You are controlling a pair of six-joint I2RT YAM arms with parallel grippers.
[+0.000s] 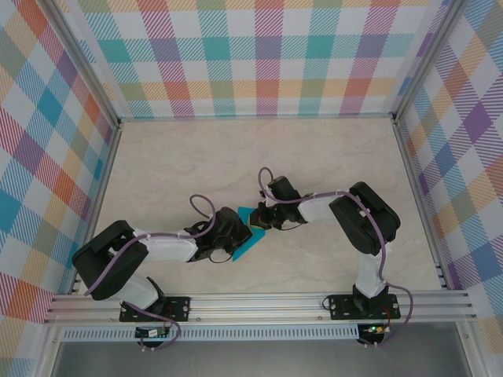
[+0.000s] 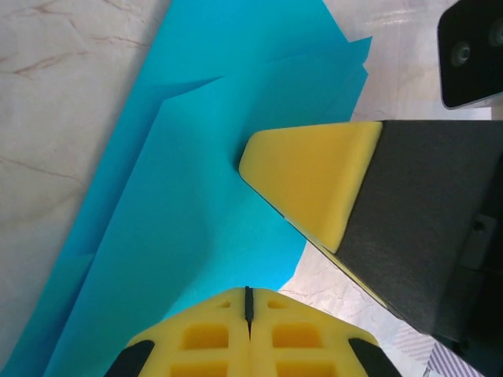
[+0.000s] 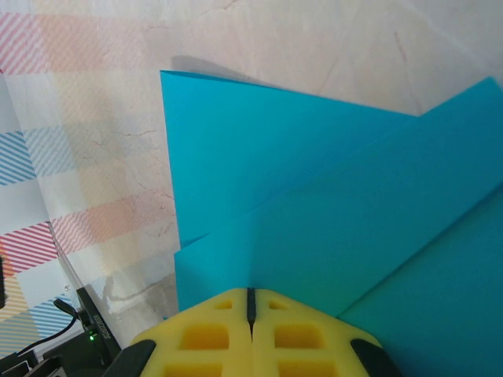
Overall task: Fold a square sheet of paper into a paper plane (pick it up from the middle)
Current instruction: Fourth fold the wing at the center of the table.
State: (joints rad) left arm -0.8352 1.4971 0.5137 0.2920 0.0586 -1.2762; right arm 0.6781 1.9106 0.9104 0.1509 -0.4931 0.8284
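Note:
The teal sheet of paper [image 1: 244, 247] lies flat mid-table, folded into long overlapping flaps with sharp creases [image 2: 181, 196] [image 3: 314, 188]. My left gripper [image 1: 236, 234] is shut, and its yellow tips [image 2: 249, 302] rest on the paper's near edge. From the other side my right gripper [image 1: 262, 222] is also shut, its tips [image 3: 251, 300] pressed down on a folded layer. In the left wrist view one yellow fingertip [image 2: 310, 177] of the right gripper touches the paper's middle. Both grippers cover most of the sheet from above.
The table [image 1: 314, 157] has a pale marble look. Plaid walls [image 1: 259, 55] close in the back and both sides. An aluminium rail [image 1: 259, 302] with both arm bases runs along the near edge. The right wrist's camera housing [image 2: 471, 51] hangs close by.

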